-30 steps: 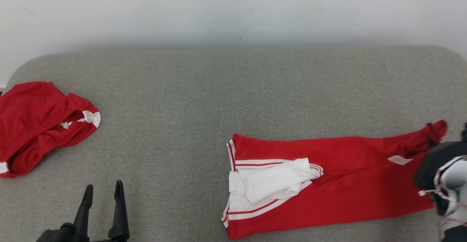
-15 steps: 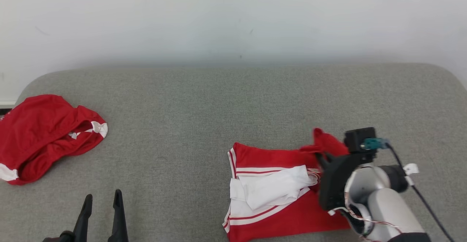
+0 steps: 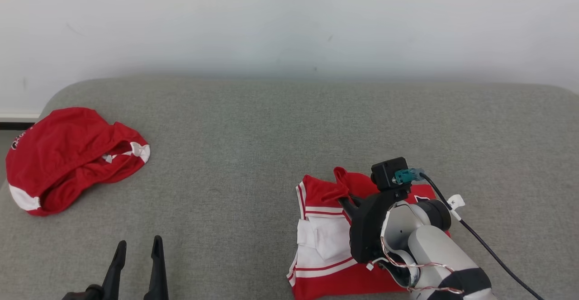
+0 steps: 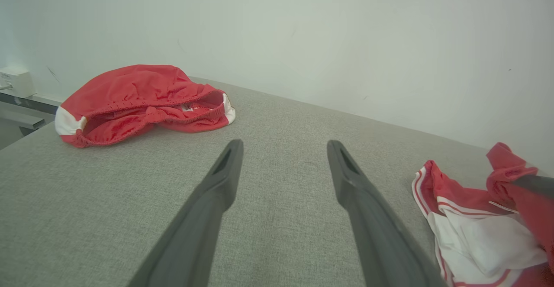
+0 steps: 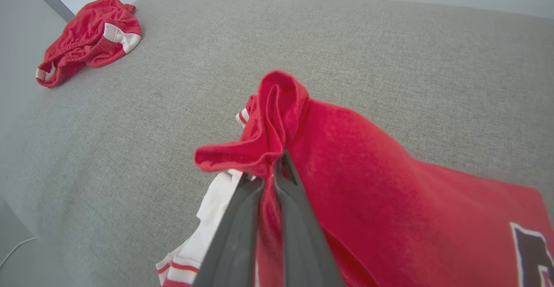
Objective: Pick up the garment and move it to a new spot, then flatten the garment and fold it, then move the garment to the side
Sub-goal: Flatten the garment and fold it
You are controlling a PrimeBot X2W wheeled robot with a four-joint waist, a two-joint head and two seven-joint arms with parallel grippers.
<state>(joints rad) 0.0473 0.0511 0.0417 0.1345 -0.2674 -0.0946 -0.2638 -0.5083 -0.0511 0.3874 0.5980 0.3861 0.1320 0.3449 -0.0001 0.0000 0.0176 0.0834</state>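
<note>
Garment (image 3: 323,239), red, white striped trim: where do you have it listed?

Front right of the grey cushion (image 3: 253,132), part folded. Your right gripper (image 5: 277,166) is clenched on a bunched red end, lifted off the cloth below.

Change since a second ago?

Then it lay stretched long toward the right, with that end far out. Now the end has been carried left, over the body, to just short of the striped edge. You are mid-fold, I judge. The end wants lowering level before you let go, or it will crumple.

Other items?

Left gripper (image 4: 284,148): jaws spread, holding nothing, low at the front left. Second red piece (image 3: 72,155): heaped at the far left, well apart, untouched.
</note>
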